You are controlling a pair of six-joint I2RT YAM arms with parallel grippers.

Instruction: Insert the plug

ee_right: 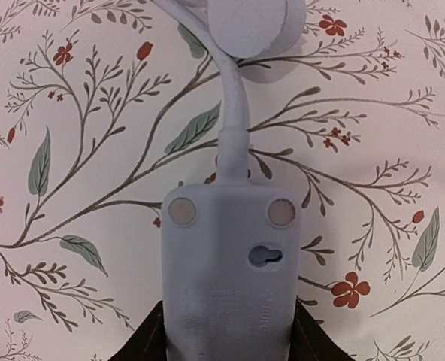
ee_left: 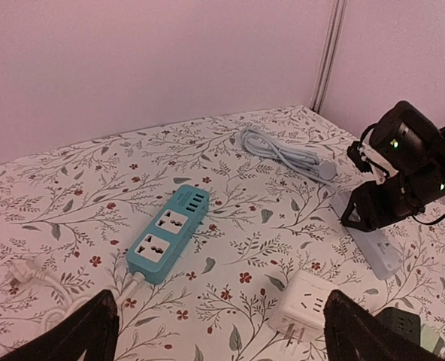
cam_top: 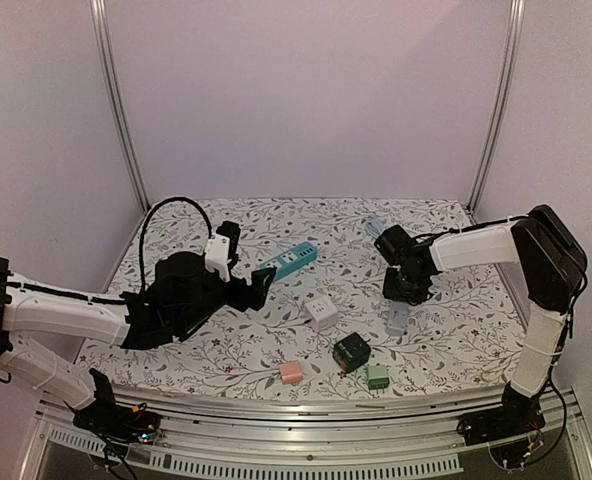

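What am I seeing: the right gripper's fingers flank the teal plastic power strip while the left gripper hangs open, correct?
Not quite. The right wrist view shows the fingers of the right gripper flanking the pale grey plastic power strip, not the teal plastic power strip, which lies free on the flowered table. The left gripper does hang open.

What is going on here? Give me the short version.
Two robot arms work over a floral-patterned table. The right gripper has its fingers against both sides of a pale grey-blue power strip, which lies underside up, its cord running away from it. The left gripper hangs wide open, holding nothing, just short of a teal power strip whose sockets are empty.
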